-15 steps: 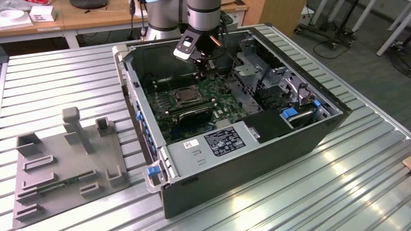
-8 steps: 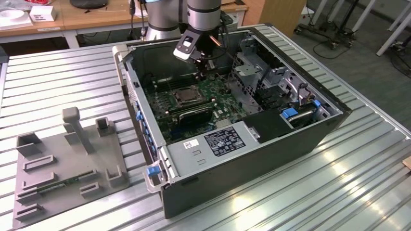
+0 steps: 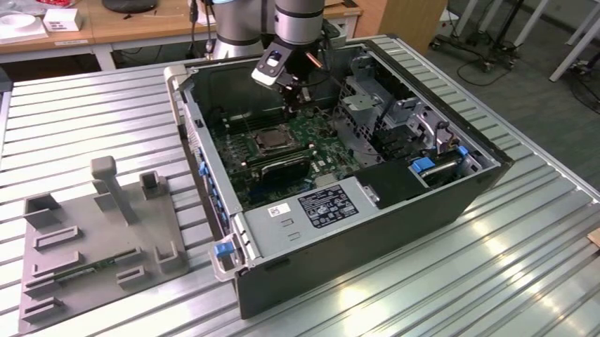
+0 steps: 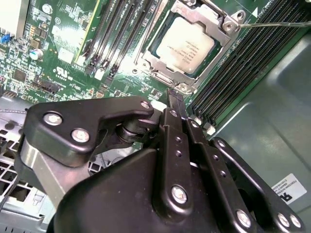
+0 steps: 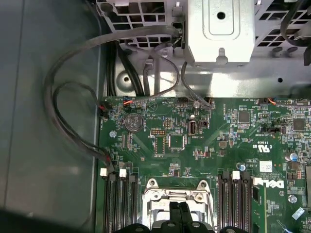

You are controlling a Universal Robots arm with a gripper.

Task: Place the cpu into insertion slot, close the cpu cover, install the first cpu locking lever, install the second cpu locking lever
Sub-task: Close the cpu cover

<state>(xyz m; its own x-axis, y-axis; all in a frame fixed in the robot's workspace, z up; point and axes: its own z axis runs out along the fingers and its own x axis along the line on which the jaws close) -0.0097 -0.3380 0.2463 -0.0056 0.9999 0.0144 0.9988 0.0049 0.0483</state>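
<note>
Logged the cpu as a thin square chip with a pale grey-silver face and faint print, seated flat in its socket on the green board. Being square, has no long axis; faces the open side of the case, edges running parallel to the black memory slots on both sides. Noted the cpu cover, a silvery frame with an open middle, lying down around the chip's edges. Saw a thin metal rod reaching away from one corner of the frame. Found the hand held over the board near the socket, fingers pressed together with nothing between them. Recorded the computer case on its side on the ribbed metal counter, holding the board, cables, a metal cage and a labelled grey box. Marked a grey holder tray at the exterior view's left, well apart from the case, with a narrow green strip in it.
</note>
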